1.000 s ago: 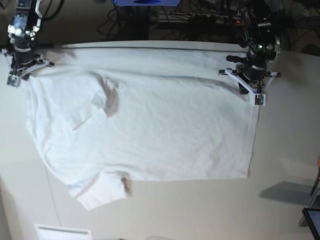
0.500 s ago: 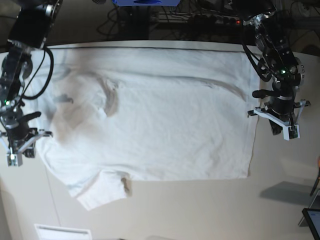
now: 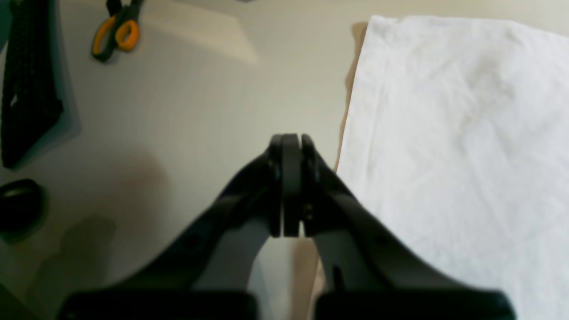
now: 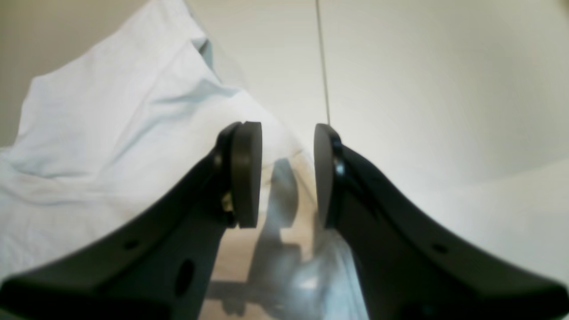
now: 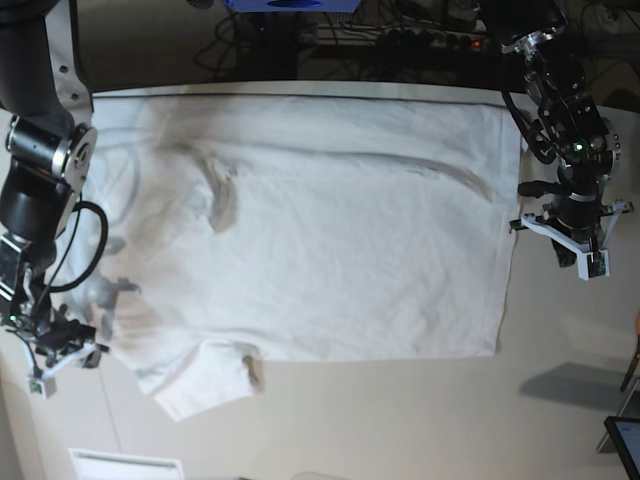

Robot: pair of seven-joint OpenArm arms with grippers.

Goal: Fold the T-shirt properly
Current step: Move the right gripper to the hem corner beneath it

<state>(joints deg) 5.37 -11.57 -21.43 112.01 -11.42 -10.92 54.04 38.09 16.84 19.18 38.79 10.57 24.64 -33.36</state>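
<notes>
We see a pale, matte bench (image 5: 560, 400) with a thin seam line running across it in the right wrist view. Behind its far edge the room is dark, with a tangle of black cables (image 5: 400, 40) and a blue object (image 5: 290, 5) at the top of the base view.

The T-shirt (image 5: 330, 240) lies spread flat across the bench, white and lightly wrinkled, with no print or label that we can read.

The left pincer (image 3: 291, 186) has its pads pressed together with nothing between them; the shirt's straight edge lies just beside it, to its right in the wrist view, not touching. Well to its left sit orange-handled scissors (image 3: 113, 33) and a dark, ribbed object (image 3: 26, 84).

The right pincer (image 4: 286, 173) stands spread, its pads apart and pinching nothing. It hangs over the shirt's rumpled edge, with most of the cloth to its left and bare bench to its right.

We find no writing anywhere.
</notes>
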